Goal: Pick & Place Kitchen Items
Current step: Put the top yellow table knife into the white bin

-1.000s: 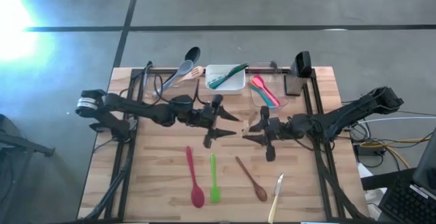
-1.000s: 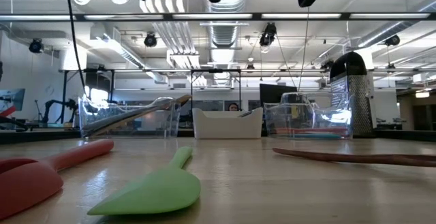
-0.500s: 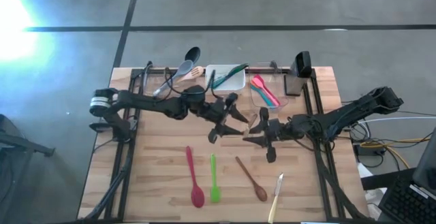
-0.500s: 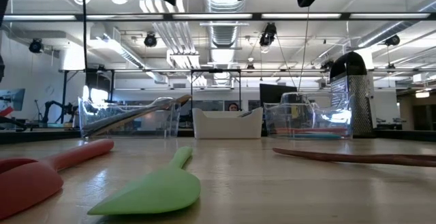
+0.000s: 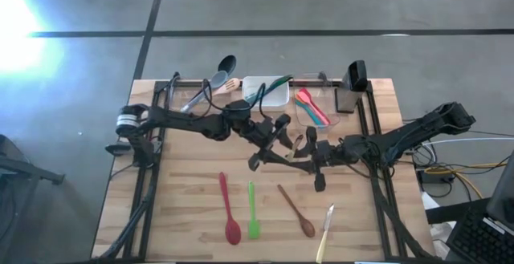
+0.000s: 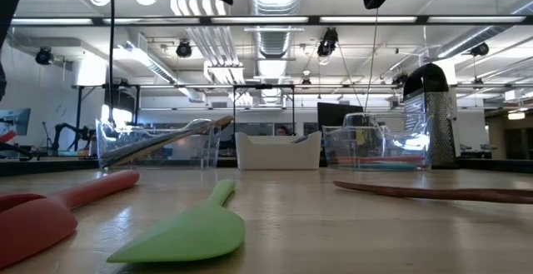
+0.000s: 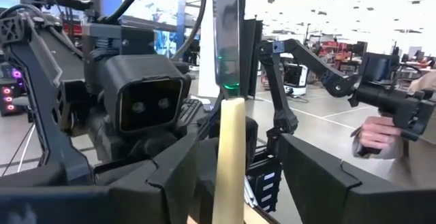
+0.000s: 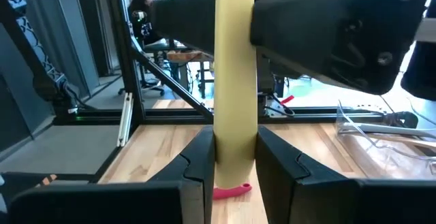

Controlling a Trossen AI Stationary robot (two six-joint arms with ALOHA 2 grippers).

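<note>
Right wrist view shows the job best: the right gripper [image 8: 235,154] has its fingers [image 8: 201,157] pressed tight on both sides of a cream-handled piece of cutlery [image 8: 236,60]. It holds it upright in the air above the middle of the counter [image 5: 185,208]. The left gripper [image 7: 235,157] comes at the same cutlery from the other side. Its fingers [image 7: 178,173] stand open, one on each side of the cream handle, with a small gap showing, so they do not seem to grip it yet.

This looks like a hand-over from one arm to the other. I think the next move is for the left fingers to close on the handle at a free spot clear of the right fingers. Only then should the right fingers let go, or the cutlery could drop. After that it likely goes to one of the tubs at the back, maybe the white tub [image 5: 267,92].

Both arms reach in from their own sides and meet nose to nose, high off the counter. Lying on the counter nearer the front are a red spoon [image 5: 228,209], a green spatula [image 5: 252,212], a wooden spoon [image 5: 297,211] and another cream-handled piece [image 5: 325,230], waiting to be picked up.
</note>
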